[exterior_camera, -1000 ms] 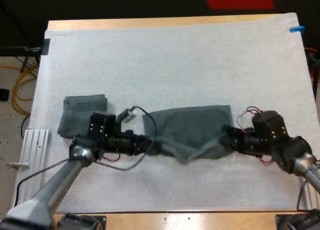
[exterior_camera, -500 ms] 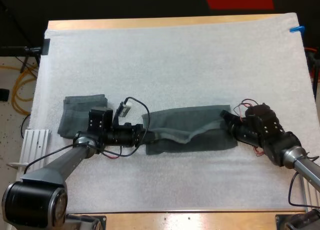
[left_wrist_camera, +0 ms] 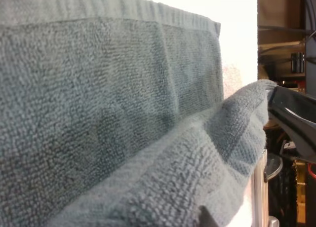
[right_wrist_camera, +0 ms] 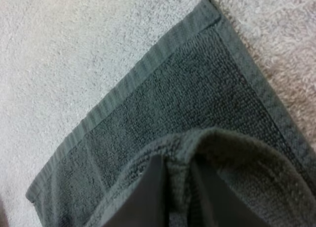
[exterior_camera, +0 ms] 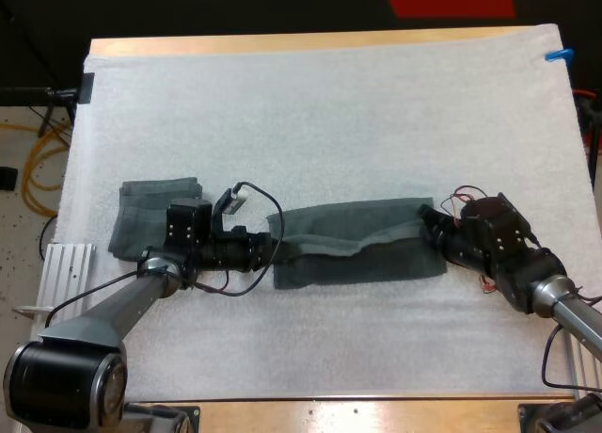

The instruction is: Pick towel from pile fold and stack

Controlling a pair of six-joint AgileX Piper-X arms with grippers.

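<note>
Half-folded towel (exterior_camera: pixel 353 228) mid-mat, folded stack (exterior_camera: pixel 141 212) left

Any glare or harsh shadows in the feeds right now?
Left wrist view: the mat beyond the towel is washed out to white. Right wrist view: even light, no glare on the towel. High view: even light, soft shadow under the towel's folded-over edge.

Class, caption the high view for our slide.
Left claw and right claw pinch a towel mid-fold beside a folded towel.

Between left hand (exterior_camera: pixel 276 253) and right hand (exterior_camera: pixel 428 228) the towel (exterior_camera: pixel 357 254) blocks the whole gap. Folded stack (exterior_camera: pixel 141 212) sits just behind the left hand (pretty close). Past both hands toward the far edge, the tabletop (exterior_camera: pixel 320 122) is wide open.
</note>
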